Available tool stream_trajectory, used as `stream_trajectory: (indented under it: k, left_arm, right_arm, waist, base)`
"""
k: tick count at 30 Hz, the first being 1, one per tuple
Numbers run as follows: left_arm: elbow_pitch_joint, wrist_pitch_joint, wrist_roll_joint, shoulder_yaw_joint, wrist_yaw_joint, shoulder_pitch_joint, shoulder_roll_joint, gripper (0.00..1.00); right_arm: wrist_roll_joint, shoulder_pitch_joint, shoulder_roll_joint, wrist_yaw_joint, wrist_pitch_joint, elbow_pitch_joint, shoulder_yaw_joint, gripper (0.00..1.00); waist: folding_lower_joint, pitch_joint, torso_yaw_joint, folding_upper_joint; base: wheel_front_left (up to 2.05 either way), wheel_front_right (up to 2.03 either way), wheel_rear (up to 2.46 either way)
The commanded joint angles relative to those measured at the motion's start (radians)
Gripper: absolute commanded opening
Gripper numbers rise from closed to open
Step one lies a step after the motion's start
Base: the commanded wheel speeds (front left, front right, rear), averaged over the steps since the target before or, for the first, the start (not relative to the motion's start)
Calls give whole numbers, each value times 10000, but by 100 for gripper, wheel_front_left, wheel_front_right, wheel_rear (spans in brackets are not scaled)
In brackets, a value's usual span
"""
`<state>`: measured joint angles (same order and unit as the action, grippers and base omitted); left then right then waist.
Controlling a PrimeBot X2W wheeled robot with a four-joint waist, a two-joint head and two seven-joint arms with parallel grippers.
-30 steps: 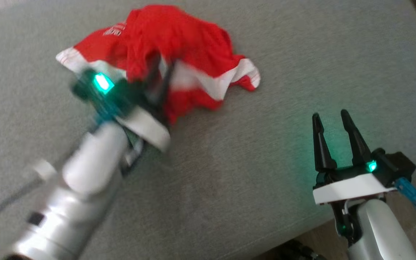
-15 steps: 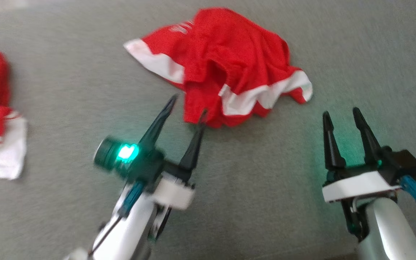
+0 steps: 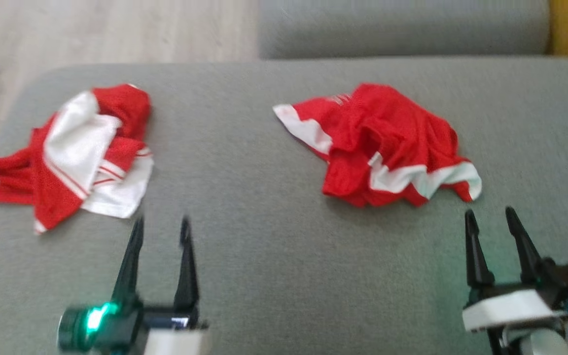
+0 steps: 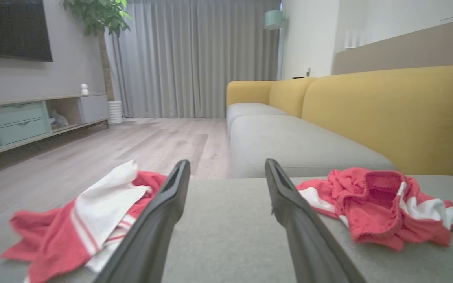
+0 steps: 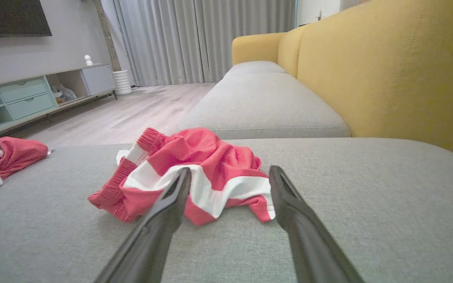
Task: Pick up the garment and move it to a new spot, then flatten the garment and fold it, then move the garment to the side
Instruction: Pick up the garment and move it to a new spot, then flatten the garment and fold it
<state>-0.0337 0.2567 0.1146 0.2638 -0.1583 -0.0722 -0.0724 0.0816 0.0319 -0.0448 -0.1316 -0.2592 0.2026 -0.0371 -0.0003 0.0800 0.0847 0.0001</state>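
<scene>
Crumpled garment on the sofa, both arms clear.
The grey fabric sofa cushion (image 3: 264,276) carried the crumpled red mesh garment with white bands (image 3: 387,143) at 1 o'clock in the head view, and a second red-and-white cloth bundle (image 3: 77,153) at 10 o'clock. The left jaws at 7 o'clock and right jaws at 5 o'clock stood spread and empty, apart from it. It looked light, limp and snag-prone; pinching a white-banded corner would probably spread it best.

Soft even daylight; head view motion-blurred.
</scene>
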Motion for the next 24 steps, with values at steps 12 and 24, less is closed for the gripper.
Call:
stream_trajectory:
  k: [12, 24]
  left_arm:
    - [-285, 51, -667, -867, 119, -1369, 151, 100]
    - [-140, 51, -900, -881, 288, -1440, 180, 100]
  right_arm:
    - [-322, 1019, -55, 9, -26, -857, 428, 100]
    - [-155, 1060, -55, 9, -26, -864, 631, 100]
  waist:
    - [3, -995, 245, -1]
    - [3, -1021, 154, -1]
  base:
    - [0, 0, 0]
    - [0, 0, 0]
